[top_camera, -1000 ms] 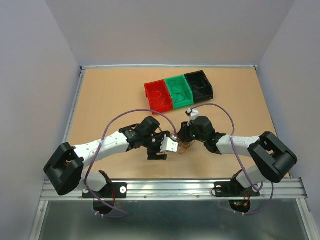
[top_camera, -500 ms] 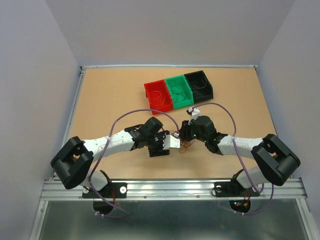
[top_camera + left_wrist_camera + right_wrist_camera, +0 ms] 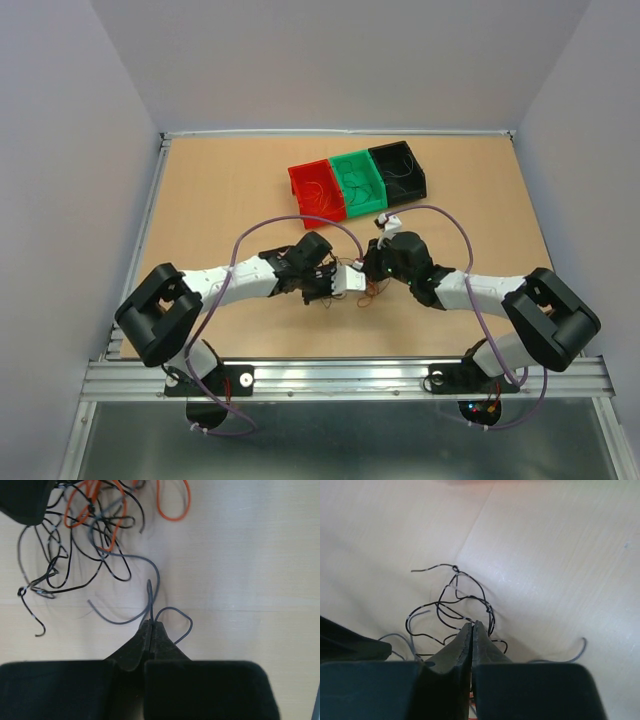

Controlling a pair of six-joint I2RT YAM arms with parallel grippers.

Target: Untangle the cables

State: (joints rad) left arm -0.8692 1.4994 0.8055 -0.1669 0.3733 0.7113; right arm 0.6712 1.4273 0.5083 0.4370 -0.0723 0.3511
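The cables lie as a small wiry clump on the table between my two grippers. In the left wrist view the clump of black, grey and orange strands is spread at the upper left. One grey cable runs down into my left gripper, which is shut on it. In the right wrist view a black cable loops just beyond my right gripper, and one strand runs into its shut tips. From above, the left gripper and right gripper nearly meet over the clump.
A red bin, a green bin and a black bin stand in a row behind the grippers, with thin wires inside. Lilac cables arch over both arms. The left gripper's dark body shows at the lower left of the right wrist view.
The left arm has come down to the clump, and its jaws have closed on a grey cable. The right gripper's jaws have closed too; that arm has barely moved.
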